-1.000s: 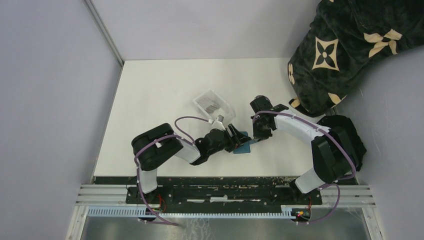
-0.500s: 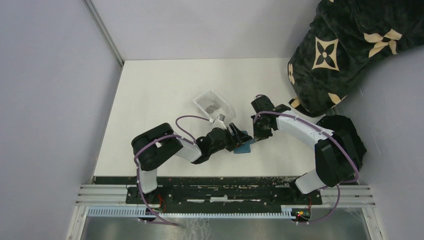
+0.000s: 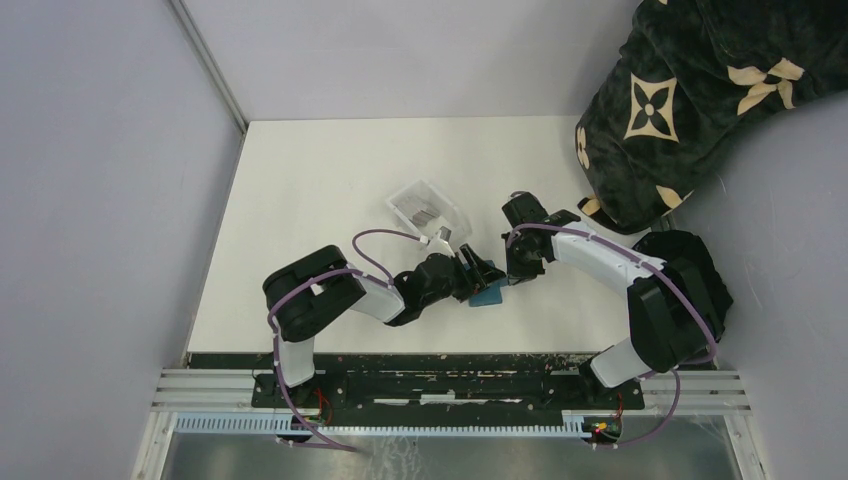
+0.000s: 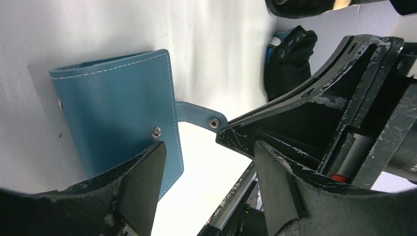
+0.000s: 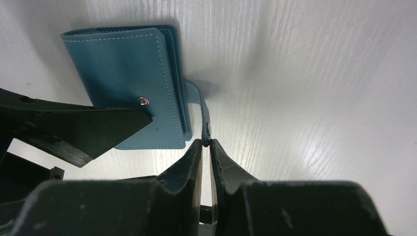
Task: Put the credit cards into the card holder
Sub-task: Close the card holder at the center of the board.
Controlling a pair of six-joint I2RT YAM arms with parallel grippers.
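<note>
Left wrist view. A small teal-blue folding card holder [image 4: 115, 108] with white stitching lay closed and flat on the white table [image 4: 216, 44]. Its narrow snap tab [image 4: 196, 114] projected sideways, unfastened, clear of the metal stud [image 4: 156, 132] on the cover. The left gripper [image 4: 209, 157] stood with its black jaws wide apart, one finger [image 4: 140, 179] overlapping the holder's near corner. The black tip of the right gripper [image 4: 223, 133] met the tab's end. A dark, blue-edged object [image 4: 287, 54] lay well apart.
</note>
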